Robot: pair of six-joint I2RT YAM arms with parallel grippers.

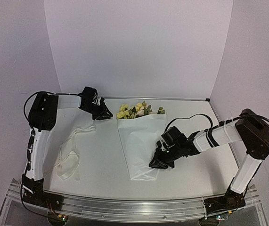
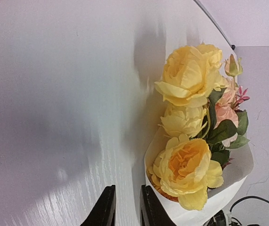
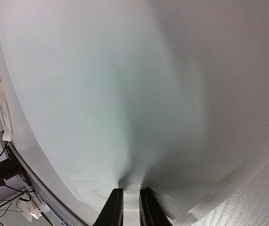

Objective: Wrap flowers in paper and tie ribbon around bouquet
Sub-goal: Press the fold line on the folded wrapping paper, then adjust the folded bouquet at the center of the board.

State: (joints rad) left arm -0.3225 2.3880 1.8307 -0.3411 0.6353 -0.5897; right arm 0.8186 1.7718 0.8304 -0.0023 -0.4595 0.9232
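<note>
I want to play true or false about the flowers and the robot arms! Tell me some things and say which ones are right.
1. The ribbon is tied around the bouquet. False: it lies loose on the table, to the left of the bouquet.
2. The right gripper is pinching the paper. True.
3. The left gripper is holding the flowers. False: it is beside them, with nothing between its fingers.
4. The flowers stick out of the wide end of the paper. True.
5. The bouquet is standing upright. False: it lies flat on the table.
</note>
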